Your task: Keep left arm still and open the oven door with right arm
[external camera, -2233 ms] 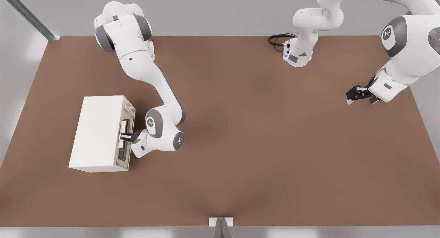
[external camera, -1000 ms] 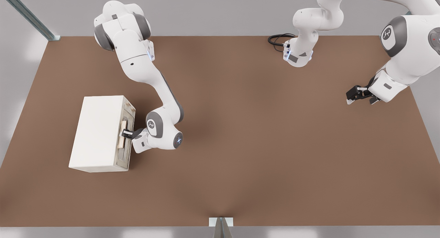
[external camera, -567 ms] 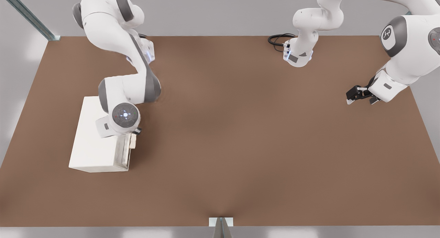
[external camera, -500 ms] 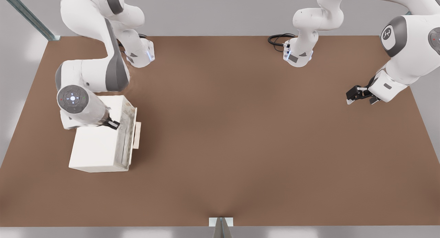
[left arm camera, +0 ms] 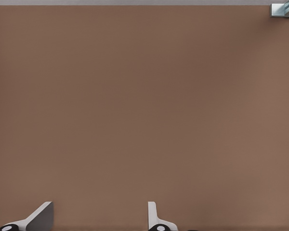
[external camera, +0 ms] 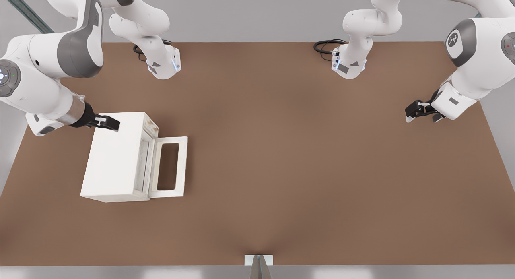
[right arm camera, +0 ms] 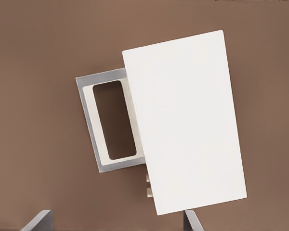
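A cream oven (external camera: 114, 156) sits on a brown bench (external camera: 301, 158), its door (external camera: 169, 166) folded down flat. Above the oven's far corner, the gripper (external camera: 114, 125) hangs empty, fingers spread apart.

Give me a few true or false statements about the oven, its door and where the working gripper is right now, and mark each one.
1. The oven door lies folded down flat on the table. True.
2. The gripper is clamped on the door's handle. False: it is up by the far corner of the oven, away from the door, holding nothing.
3. The gripper's fingers are spread apart. True: the right wrist view shows the two tips wide apart with only the oven top and table between them.
4. The door opens toward the front view's left. False: it lies on the front view's right of the oven.
5. A pan sits on the open door. False: only its dark window shows.
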Action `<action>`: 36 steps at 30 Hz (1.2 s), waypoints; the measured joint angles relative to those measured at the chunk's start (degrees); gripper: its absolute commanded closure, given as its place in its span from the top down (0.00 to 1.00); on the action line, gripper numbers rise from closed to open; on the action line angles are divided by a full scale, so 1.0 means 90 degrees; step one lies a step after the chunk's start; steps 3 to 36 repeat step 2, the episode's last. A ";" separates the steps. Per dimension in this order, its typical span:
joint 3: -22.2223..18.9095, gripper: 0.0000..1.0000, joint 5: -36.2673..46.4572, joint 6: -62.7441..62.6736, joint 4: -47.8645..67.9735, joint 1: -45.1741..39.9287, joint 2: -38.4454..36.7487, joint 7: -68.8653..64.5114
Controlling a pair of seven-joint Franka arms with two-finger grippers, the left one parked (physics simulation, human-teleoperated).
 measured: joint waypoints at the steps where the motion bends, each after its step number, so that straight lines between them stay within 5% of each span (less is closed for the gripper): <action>1: 0.0000 1.00 0.0004 -0.0001 0.0000 -0.0001 0.0001 -0.0098; 36: 0.0000 1.00 0.0007 -0.0002 0.0000 -0.0002 0.0001 -0.0191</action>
